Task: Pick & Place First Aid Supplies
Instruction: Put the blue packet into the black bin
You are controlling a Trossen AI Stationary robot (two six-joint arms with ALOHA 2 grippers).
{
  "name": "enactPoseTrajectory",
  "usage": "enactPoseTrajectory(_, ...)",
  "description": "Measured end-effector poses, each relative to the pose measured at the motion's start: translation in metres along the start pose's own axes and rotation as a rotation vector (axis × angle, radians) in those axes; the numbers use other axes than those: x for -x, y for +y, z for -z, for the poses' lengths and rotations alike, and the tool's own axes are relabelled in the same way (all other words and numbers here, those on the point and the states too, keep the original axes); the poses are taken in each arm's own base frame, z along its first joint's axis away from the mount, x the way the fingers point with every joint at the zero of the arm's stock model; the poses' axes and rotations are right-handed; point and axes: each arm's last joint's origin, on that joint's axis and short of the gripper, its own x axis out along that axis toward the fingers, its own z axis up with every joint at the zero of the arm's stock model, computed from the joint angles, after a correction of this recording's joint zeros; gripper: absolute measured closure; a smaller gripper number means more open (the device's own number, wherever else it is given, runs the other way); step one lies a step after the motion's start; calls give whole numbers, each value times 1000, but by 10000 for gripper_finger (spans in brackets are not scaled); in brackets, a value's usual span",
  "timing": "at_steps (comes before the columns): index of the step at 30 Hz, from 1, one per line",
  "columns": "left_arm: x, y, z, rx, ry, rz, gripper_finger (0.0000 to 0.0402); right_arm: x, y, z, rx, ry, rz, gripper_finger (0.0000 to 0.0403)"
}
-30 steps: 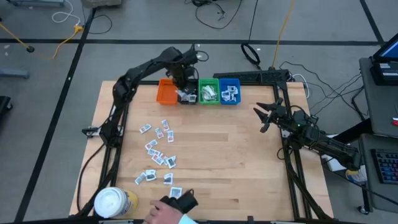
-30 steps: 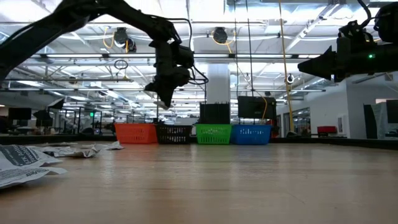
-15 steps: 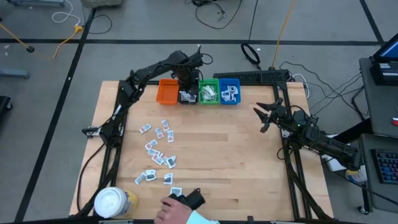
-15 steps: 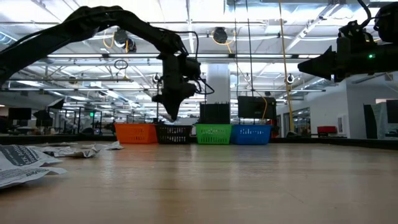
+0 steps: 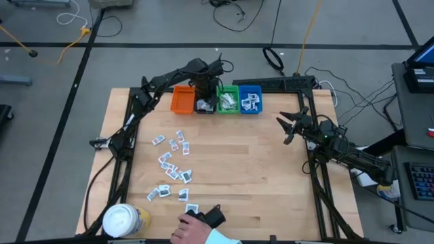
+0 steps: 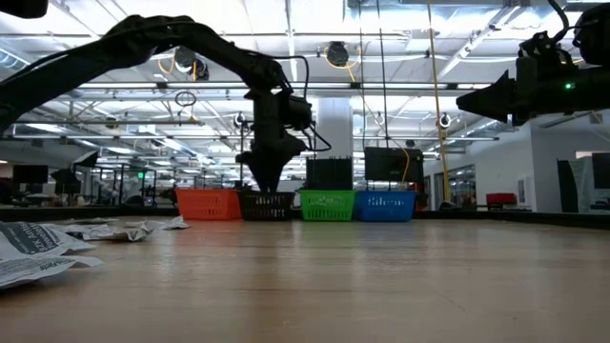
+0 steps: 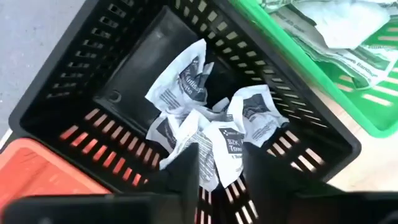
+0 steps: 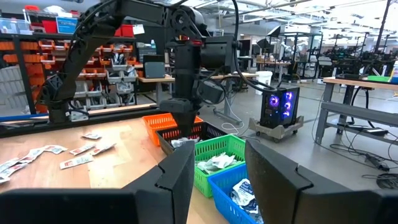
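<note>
left gripper [image 5: 203, 95] hangs over the black slotted plastic bin [image 5: 204, 105] at the far edge of the pale wooden bench [image 5: 258, 163], second from left in a row with an orange plastic bin [image 5: 181, 100], a green plastic bin [image 5: 228, 99] and a blue plastic bin [image 5: 250, 99]. in the left wrist view a white crumpled sachet with dark print [image 7: 214, 149] sits between the two dark fingers, over a small heap of like sachets on the bin floor; the jaws stand slightly apart, and i cannot tell whether they grip it or have let it loose. right gripper [image 5: 288, 127] waits above the right side of the bench, well apart from the bins, jaws open and empty. the rest of the first aid supplies, small flat white packets [image 5: 172, 166], lie scattered on the left half of the bench, from mid-bench to the near edge; more lie in the green and blue bins. a yellow round tub with white lid [image 5: 124, 220] stands at the near left corner, and a person's hand [image 5: 192, 229] holding a dark object shows at the near edge. judgement: packets are very light, thin, soft and crinkly, likely slick film; they will slide rather than lift if pushed. best taken by an edge or raised corner, one lying apart from its neighbours, jaws straight down and shut gently.
</note>
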Motion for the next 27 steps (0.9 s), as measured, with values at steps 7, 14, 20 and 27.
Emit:
enactPoseTrajectory(7, 11, -1, 0, -32, 3, 17, 211, 0, 0, 0, 0, 0, 0, 264)
enactPoseTrajectory(14, 30, -4, 4, -217, 18, 17, 210, 0, 0, 0, 0, 0, 0, 264)
enactPoseTrajectory(20, 32, -12, 10, -488, 71, 28, 226, 0, 0, 0, 0, 0, 0, 264)
enactPoseTrajectory(27, 31, -26, 14, -646, 88, 31, 244, 0, 0, 0, 0, 0, 0, 264)
